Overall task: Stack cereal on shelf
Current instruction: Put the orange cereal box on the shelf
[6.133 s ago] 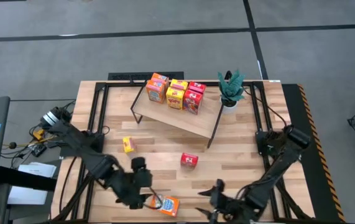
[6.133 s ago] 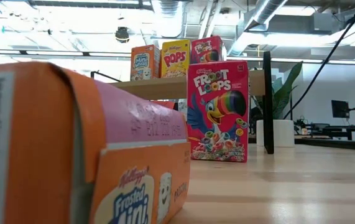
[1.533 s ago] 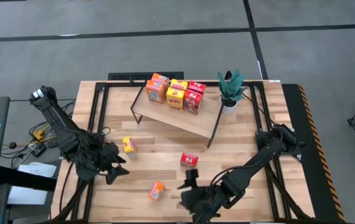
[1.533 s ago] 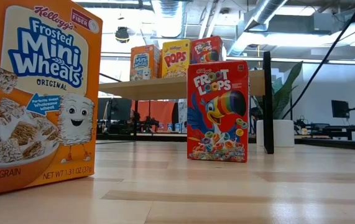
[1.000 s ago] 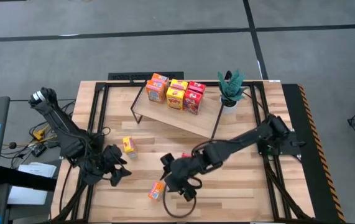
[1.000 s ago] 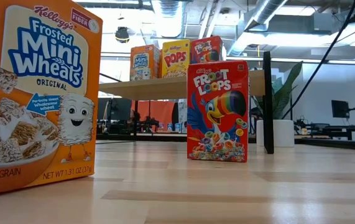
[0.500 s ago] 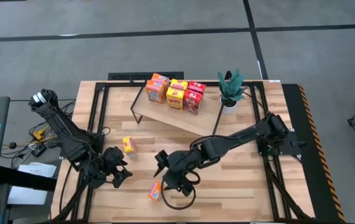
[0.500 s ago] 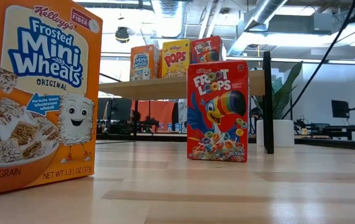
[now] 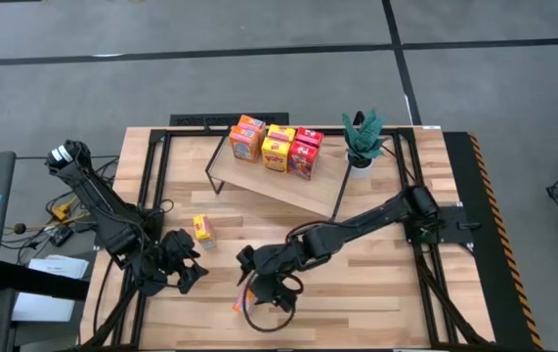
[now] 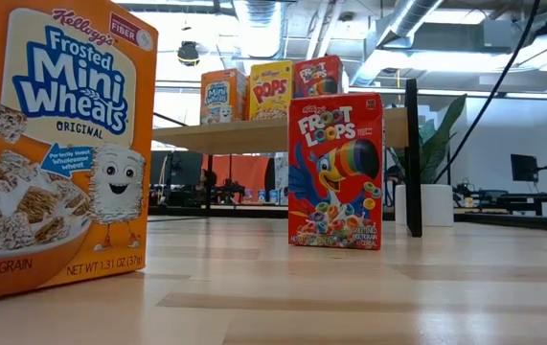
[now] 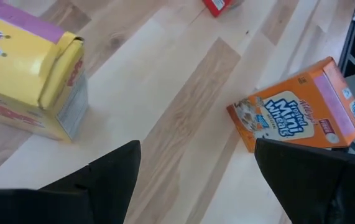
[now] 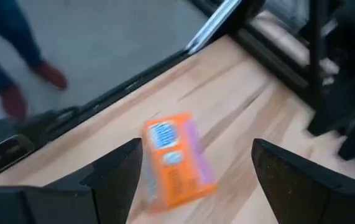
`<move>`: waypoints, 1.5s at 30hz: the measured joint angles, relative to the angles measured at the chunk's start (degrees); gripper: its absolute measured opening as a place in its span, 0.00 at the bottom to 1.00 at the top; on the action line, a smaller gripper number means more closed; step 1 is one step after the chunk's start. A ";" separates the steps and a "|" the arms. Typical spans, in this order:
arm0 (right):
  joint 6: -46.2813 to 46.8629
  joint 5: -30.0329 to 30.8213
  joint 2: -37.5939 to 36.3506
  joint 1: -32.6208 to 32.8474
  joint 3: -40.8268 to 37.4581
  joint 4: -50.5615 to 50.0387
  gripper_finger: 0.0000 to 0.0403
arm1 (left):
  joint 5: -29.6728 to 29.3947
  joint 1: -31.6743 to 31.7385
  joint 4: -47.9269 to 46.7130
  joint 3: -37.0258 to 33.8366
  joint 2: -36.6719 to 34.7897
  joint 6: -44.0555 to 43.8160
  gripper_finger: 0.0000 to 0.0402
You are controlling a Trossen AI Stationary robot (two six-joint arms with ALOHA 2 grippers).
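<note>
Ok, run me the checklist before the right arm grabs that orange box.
1. Right end effector open: ok, fingers spread wide.
2. Orange Mini Wheats box ahead between its fingers: ok, not yet gripped.
3. Box standing upright on the table: ok in the low view.
4. Left end effector out of the way: ok, open and apart from the box.
5. Bare room on the shelf: ok, in front of the stacked boxes.
6. Red Froot Loops box clear of the right arm: cannot tell, the arm hides it from above.
</note>
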 joint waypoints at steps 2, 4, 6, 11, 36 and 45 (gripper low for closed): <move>-0.20 -0.08 1.36 -0.63 0.40 2.41 0.81 | -0.11 0.00 -0.50 0.00 -0.02 -0.17 0.76; 0.05 -0.81 1.92 -0.83 0.34 0.31 0.80 | -0.29 0.00 -0.43 0.00 -0.02 -0.17 0.76; 0.03 -2.63 3.58 -1.14 1.51 1.98 0.80 | -0.35 0.00 -0.45 0.00 -0.02 -0.17 0.76; -0.22 -3.55 7.21 -1.33 5.45 -0.34 0.80 | -0.23 0.00 -0.55 0.00 -0.02 -0.43 0.76; 0.70 -4.82 7.98 -2.03 6.63 -6.75 0.77 | -2.62 0.00 -0.72 0.00 -0.02 -0.34 0.76; 1.79 -5.06 9.55 -2.62 6.76 -5.72 0.77 | -3.04 0.00 -0.69 0.00 -0.02 -0.39 0.76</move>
